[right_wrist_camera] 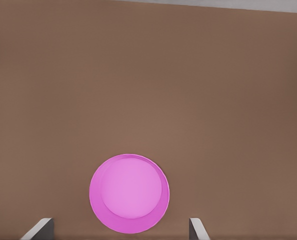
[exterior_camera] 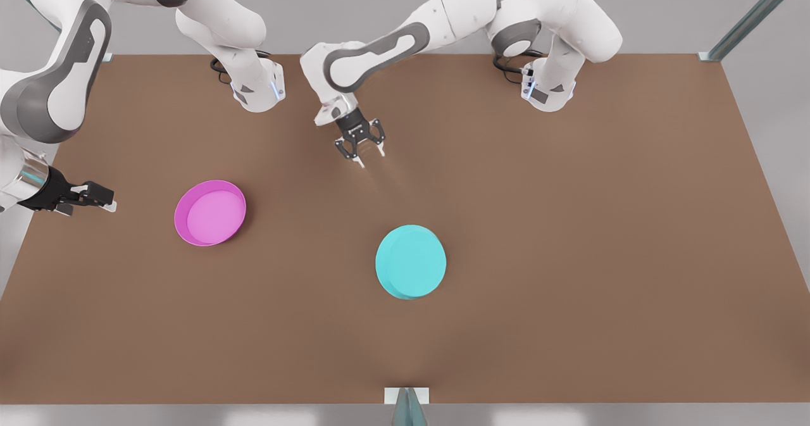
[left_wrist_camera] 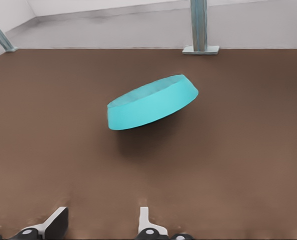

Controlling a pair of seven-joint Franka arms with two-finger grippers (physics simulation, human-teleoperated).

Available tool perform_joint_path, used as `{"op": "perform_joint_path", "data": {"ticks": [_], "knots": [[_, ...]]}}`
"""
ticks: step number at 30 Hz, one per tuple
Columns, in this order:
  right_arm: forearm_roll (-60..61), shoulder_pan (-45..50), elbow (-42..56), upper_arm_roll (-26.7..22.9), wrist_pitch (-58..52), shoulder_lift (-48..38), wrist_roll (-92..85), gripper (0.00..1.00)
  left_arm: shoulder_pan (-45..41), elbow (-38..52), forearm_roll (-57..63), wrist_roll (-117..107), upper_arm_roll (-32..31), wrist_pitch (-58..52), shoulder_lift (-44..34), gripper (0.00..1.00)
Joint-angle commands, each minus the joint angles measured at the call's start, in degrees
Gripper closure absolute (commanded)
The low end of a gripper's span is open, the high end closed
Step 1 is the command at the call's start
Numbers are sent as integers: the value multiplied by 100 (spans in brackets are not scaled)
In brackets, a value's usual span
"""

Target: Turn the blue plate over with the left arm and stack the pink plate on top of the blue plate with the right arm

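Fingers of the left tool (exterior_camera: 361,149) stand apart and hold nothing; it hangs over the brown counter (exterior_camera: 569,236) near mid-scene in the front view, short of the blue plate (exterior_camera: 411,262). That plate is a round turquoise dish at a tilt with its flat plain underside up, toward the near edge of the counter. The left wrist view adds what the front view hides: the blue plate (left_wrist_camera: 152,102) seen from the side, its wall flaring wider toward the lower rim, a dark shadow beneath it, and two white fingertips (left_wrist_camera: 144,220) spread at the frame's edge. The right tool (exterior_camera: 88,197) hovers at the front view's left edge, fingers apart and empty, beside the pink plate (exterior_camera: 210,213), which sits rim up, magenta with a lighter inside, well apart from the blue one. From the right wrist view the pink plate (right_wrist_camera: 129,193) shows as a full circle between two spread fingertips (right_wrist_camera: 37,230).
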Motion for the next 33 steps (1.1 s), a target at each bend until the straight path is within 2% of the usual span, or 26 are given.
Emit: {"op": "perform_joint_path", "data": {"ticks": [1,3,5,8,10,11,12,13,15,17,19,27,33], "knots": [[0,7,-27,5,-4,-7,33,0,735,225,-2624,497,-166,-920,-770,24],[246,95,-624,23,57,-7,209,0,2677,462,-3258,3529,-157,-1834,-1596,22],[246,7,-1081,31,690,301,191,0,4260,858,-3487,5850,-148,-2432,-1693,0],[685,-397,-2056,31,1657,591,121,0,6071,858,-3575,7907,-166,-2266,-1720,0],[729,-792,-2900,40,2474,635,-274,0,6607,788,-3566,8927,-78,-2011,-1799,0],[861,-915,-3286,40,2781,530,-423,0,6757,-501,-3566,9217,36,-942,-2544,0],[896,-942,-3593,31,3088,398,-520,0,6417,-1843,-3941,9611,953,340,-3342,0],[905,-1004,-4340,40,3957,30,-643,0,5843,-2438,-4252,10535,1645,574,-3812,0],[1090,-1082,-4965,31,4522,-340,-863,0,5799,-1903,-4243,10510,1636,83,-3514,0],[1265,-1170,-5748,23,5453,-824,-863,0,5799,-1876,-4322,10536,1636,-165,-3469,0],[1266,-1258,-6153,23,6280,-789,-846,0,5790,-1876,-4577,10519,1645,-174,-3469,0],[1846,-1355,-6153,40,6236,134,-828,0,5782,-1876,-4577,10501,1636,-147,-3460,0],[1863,-1346,-6126,75,6228,363,-837,0,5782,-1788,-4568,10308,1645,-174,-3469,0]]}}
